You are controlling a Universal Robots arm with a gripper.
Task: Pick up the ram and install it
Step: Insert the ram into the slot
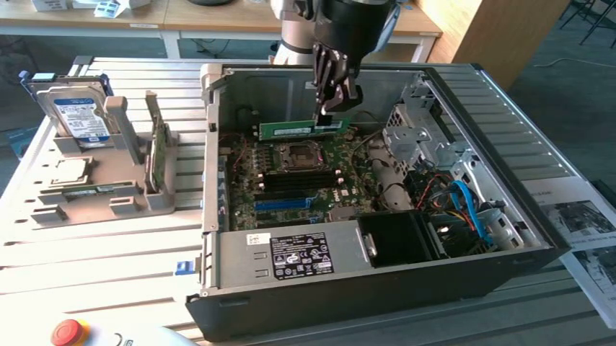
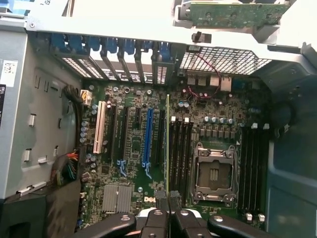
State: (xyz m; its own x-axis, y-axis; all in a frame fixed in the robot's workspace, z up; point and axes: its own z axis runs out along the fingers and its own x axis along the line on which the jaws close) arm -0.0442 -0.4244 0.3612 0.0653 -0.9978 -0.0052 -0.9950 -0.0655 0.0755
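Note:
The ram (image 1: 301, 130) is a long green stick hanging level above the motherboard (image 1: 288, 180) inside the open computer case (image 1: 500, 216). My gripper (image 1: 328, 117) comes down from above and is shut on the ram's upper edge, near its end toward the exterior view's right. In the wrist view the ram (image 2: 167, 139) shows edge-on as a thin green line between my fingertips (image 2: 161, 197). It hangs over the black memory slots (image 2: 181, 148) beside the CPU socket (image 2: 213, 173), apart from them.
A grey holder (image 1: 97, 194) at the exterior view's left carries a blue-labelled hard drive (image 1: 82, 119) and another green board (image 1: 159, 155). In the case sit a power supply (image 1: 288, 256), a drive cage (image 1: 423, 137) and cables (image 1: 467, 205). A red button (image 1: 69, 331) is in front.

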